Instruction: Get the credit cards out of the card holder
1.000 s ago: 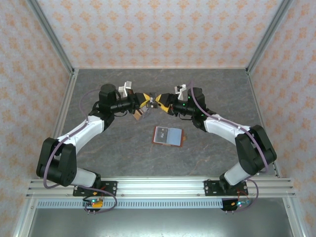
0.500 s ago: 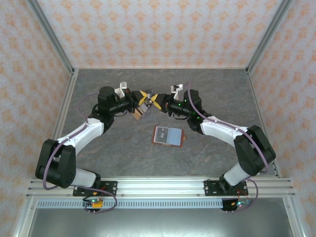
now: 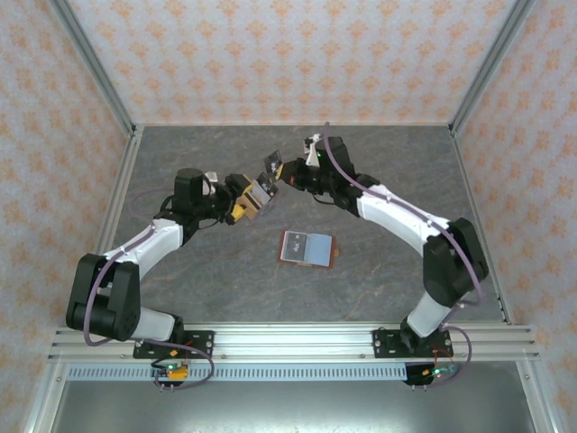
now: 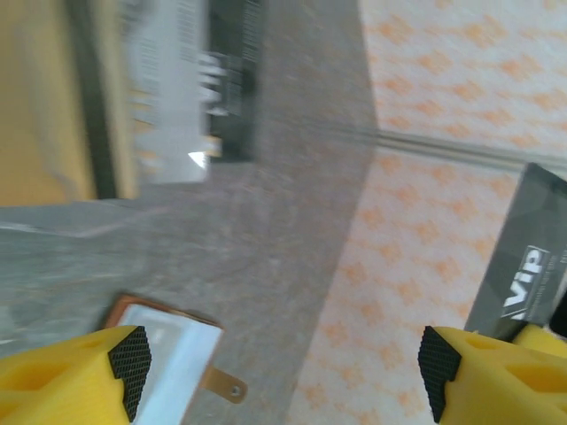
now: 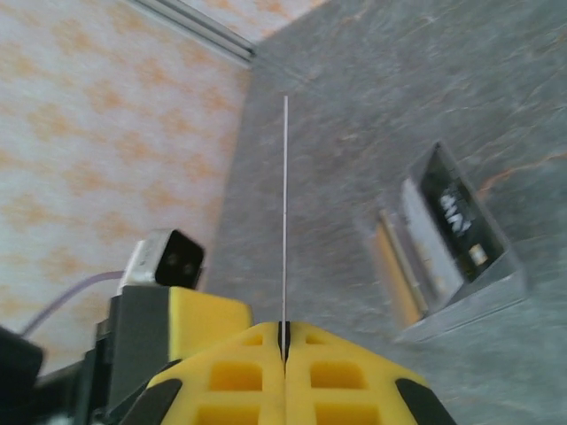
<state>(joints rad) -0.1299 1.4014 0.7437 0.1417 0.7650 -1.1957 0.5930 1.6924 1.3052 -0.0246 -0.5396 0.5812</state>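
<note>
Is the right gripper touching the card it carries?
Touching. The right wrist view shows the right gripper shut on the card, which is seen edge-on, clamped in its closed jaws.

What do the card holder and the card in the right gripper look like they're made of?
The card holder: likely leather, matte, reddish-brown rim with a snap tab, pale blue-grey lining. The card pinched in the right gripper: probably plastic, dark and smooth with printed VIP lettering, razor-thin and straight edge-on.

Top camera overlooks the whole surface from behind; both wrist cameras sit close, tilted; left shares the card holder.
</note>
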